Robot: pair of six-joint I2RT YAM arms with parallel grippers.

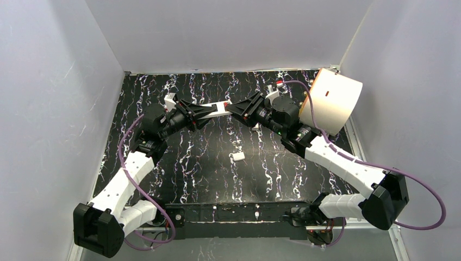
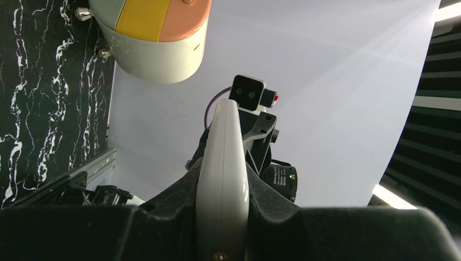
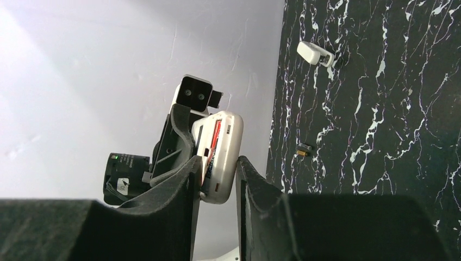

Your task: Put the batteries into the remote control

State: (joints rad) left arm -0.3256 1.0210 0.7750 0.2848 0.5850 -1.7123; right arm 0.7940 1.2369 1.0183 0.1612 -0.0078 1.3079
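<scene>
**Steadying the remote for the next cell**

The left jaws are clamping the remote [image 2: 222, 179] edge-on, holding it in the air above the table [image 1: 206, 157]. The right jaws are sitting either side of its far end, part open. I cannot tell whether they are pressing on it.

A seated battery [image 3: 215, 142], orange-red, is showing in the open compartment. A loose battery [image 3: 304, 150] is lying on the table beyond.

In my judgement the right side should be squeezing only the casing, gently and clear of the bay, so nothing is tipping out.

The near finger is hiding how many cells are seated. The loose battery is too small to be picked out from above.
</scene>
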